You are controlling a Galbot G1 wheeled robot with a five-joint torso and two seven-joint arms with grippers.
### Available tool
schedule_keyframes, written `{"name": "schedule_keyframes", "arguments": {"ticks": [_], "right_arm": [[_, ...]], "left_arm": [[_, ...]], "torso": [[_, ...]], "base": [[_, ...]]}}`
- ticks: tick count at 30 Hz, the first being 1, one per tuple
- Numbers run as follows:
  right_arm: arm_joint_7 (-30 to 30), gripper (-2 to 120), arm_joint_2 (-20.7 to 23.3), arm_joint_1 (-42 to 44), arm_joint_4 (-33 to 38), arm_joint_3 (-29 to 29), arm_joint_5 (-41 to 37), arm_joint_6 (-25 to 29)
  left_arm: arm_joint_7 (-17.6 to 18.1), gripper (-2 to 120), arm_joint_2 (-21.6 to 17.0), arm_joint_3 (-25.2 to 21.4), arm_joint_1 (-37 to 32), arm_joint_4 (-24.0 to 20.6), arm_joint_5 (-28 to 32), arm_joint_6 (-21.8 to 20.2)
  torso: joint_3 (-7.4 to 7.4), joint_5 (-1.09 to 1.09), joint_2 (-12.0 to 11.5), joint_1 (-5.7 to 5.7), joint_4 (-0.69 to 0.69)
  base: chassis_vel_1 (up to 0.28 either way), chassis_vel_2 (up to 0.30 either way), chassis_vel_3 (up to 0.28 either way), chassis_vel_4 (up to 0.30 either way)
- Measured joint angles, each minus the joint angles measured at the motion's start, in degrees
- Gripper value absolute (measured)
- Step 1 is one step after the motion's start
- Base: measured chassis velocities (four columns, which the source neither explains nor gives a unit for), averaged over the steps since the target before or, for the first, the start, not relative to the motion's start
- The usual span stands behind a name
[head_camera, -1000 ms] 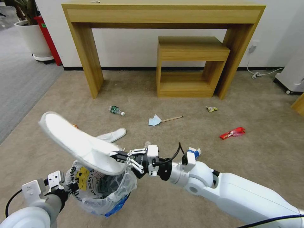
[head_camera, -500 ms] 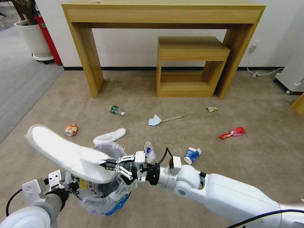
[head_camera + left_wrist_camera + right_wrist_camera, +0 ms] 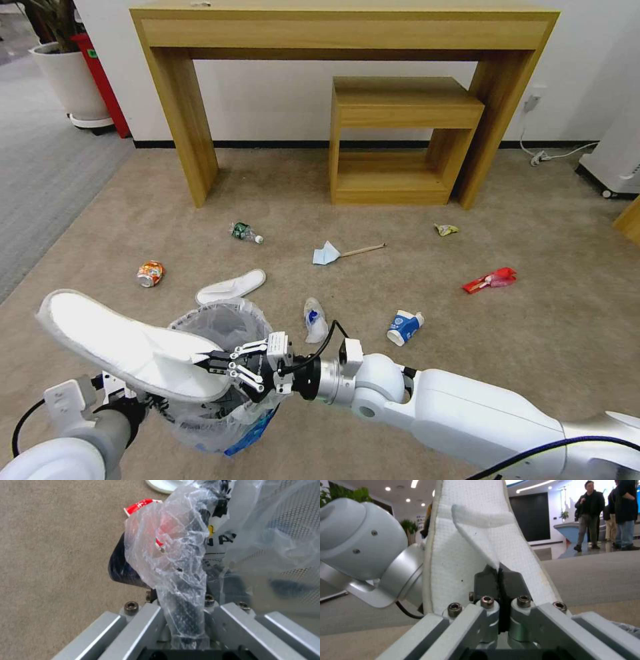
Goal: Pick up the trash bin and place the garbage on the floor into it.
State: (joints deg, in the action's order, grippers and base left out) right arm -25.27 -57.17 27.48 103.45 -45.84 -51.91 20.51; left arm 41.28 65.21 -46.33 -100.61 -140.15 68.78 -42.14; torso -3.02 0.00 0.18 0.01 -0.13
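holding slipper (image 3: 127,343) over trash bin (image 3: 223,393) | right gripper (image 3: 212,363) (jaws clamped) | left gripper (image 3: 186,620) grips bin rim

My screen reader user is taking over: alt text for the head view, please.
The right hand holds a white slipper over the bag-lined trash bin, which the left hand grips at its rim. A second slipper, can and cup lie on the beige carpet.

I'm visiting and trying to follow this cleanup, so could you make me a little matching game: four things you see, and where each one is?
Things:
1. held slipper
2. trash bin
3. orange can
4. paper cup

Places:
A. on the floor, right of the bin
B. pinched in the right gripper, over the bin
C. gripped at its rim by the left gripper
D. on the carpet, left of the second slipper

Pairs: 1-B, 2-C, 3-D, 4-A
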Motion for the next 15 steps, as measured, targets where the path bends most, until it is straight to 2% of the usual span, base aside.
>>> {"name": "schedule_keyframes", "arguments": {"ticks": [15], "right_arm": [[-0.1, 0, 0.2, 0.1, -1.7, 0.2, 1.6, 0.9]], "left_arm": [[-0.9, 0, 0.2, -0.2, -0.9, -0.6, -0.7, 0.0]], "torso": [[0.0, 0.0, 0.0, 0.0, -0.01]], "base": [[0.0, 0.0, 0.0, 0.0]]}}
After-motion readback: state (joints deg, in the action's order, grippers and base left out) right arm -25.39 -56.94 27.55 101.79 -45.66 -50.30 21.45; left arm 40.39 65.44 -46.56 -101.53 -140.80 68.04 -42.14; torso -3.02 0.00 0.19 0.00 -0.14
